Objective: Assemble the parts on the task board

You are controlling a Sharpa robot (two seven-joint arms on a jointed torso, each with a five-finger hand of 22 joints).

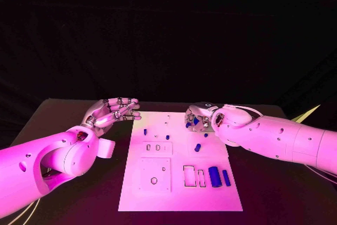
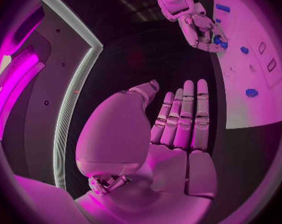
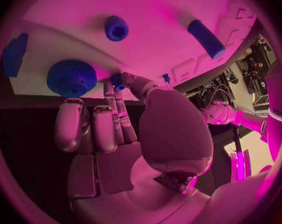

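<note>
The white task board [image 1: 181,191] lies in the middle of the black table. My right hand [image 1: 202,116] hovers over its far end and pinches a small blue part [image 3: 118,79] between thumb and a fingertip, just above the board. Close by on the board are a blue gear [image 3: 71,77], a round blue peg [image 3: 116,28] and a blue cylinder [image 3: 206,37]. My left hand [image 1: 116,112] is raised beside the board's far left corner, fingers straight and holding nothing [image 2: 181,119]. Two long blue cylinders [image 1: 215,177] lie at the near right of the board.
Small blue pegs [image 1: 145,131] stand along the far part of the board, and a short blue piece [image 1: 197,147] lies near its middle. Rectangular recesses [image 1: 190,176] and a square plate [image 1: 154,174] occupy the near half. Bare black table [image 1: 63,118] surrounds the board.
</note>
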